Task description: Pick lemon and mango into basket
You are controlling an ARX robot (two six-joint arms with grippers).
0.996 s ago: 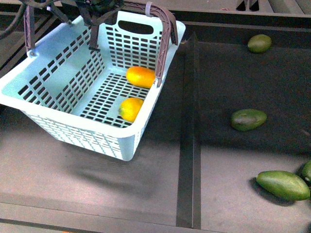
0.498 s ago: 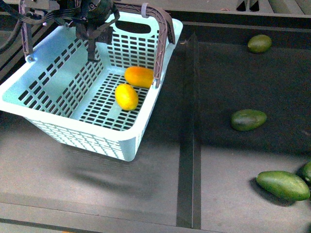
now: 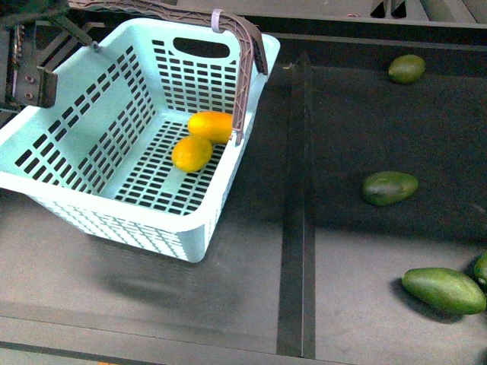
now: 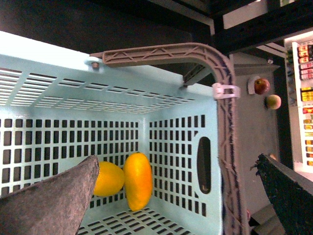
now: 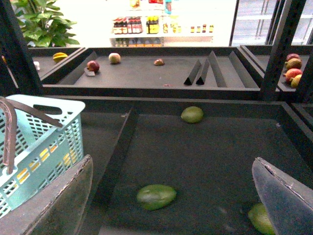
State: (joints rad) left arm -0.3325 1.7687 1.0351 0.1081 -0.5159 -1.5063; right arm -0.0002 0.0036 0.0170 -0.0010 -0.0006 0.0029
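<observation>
The light blue basket (image 3: 114, 213) stands at the left with its brown handle (image 3: 245, 61) raised. Inside, against the far right wall, the yellow lemon (image 3: 192, 153) touches the deeper orange mango (image 3: 211, 126). The left wrist view looks into the basket (image 4: 73, 73); there the lemon (image 4: 110, 178) is partly hidden behind one finger, next to the mango (image 4: 137, 180). My left gripper (image 4: 181, 200) is open and holds nothing, with the handle (image 4: 225, 147) showing between its fingers. My right gripper (image 5: 171, 205) hangs open over the dark tray, holding nothing.
Dark green fruits lie right of the divider rail (image 3: 295, 228): one at the back (image 3: 406, 68), one in the middle (image 3: 389, 187), several at the front right (image 3: 443, 290). The right wrist view shows the basket's side (image 5: 44, 147) and a green fruit (image 5: 156, 197) below.
The basket has shifted left and slightly to the front. The lemon rolled up against the mango. My left arm pulled away from the handle's top toward the upper left.
</observation>
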